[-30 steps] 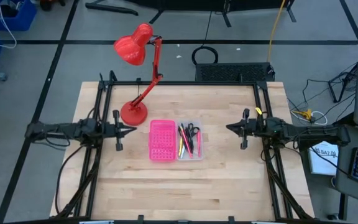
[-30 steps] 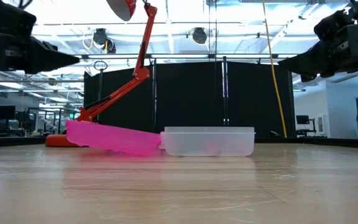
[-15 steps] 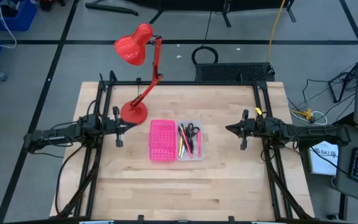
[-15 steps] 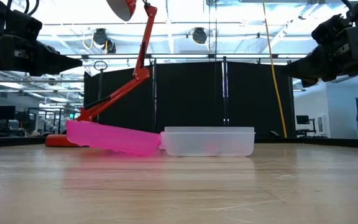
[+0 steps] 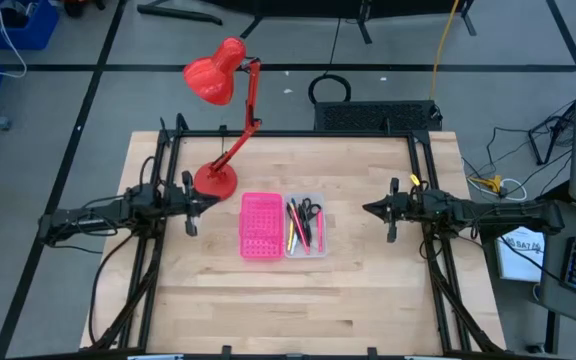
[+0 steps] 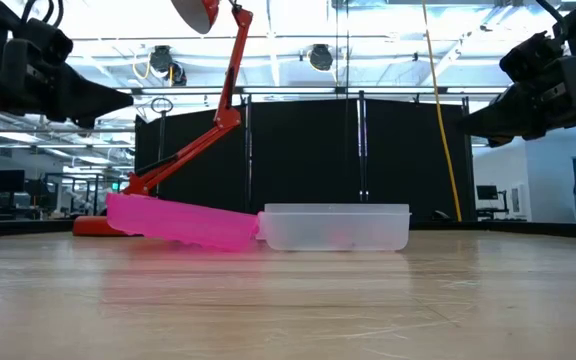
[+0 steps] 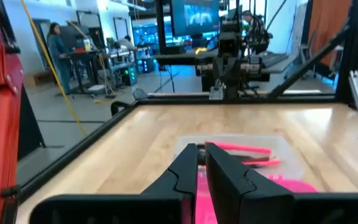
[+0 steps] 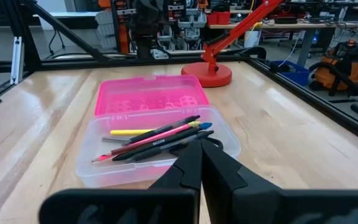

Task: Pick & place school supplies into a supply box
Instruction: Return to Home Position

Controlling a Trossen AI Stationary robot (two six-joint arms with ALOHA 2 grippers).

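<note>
The clear supply box (image 5: 306,253) sits mid-table and holds several pens and pencils (image 5: 295,226), pink, yellow and dark, plus black-handled scissors (image 5: 311,209). They lie flat on its floor, as the right wrist view shows the pens (image 8: 160,140) in the box (image 8: 98,171). My left gripper (image 5: 208,205) hovers slightly open to the left of the pink tray, above the table (image 6: 128,97). My right gripper (image 5: 369,207) (image 6: 465,117) hovers shut to the right of the box. Neither touches anything.
A pink perforated tray (image 5: 260,226) adjoins the box's left side; in the low view it slants (image 6: 178,222), left edge raised. A red desk lamp stands on its round base (image 5: 215,182) behind my left gripper. Bare wood (image 5: 288,310) lies toward the near edge.
My left arm has turned, its fingers swinging slightly toward the far edge, and its rear part has dipped. My right gripper has sunk a little. The right stays shut and the left has begun to open; box, supplies and pink tray have not moved.
</note>
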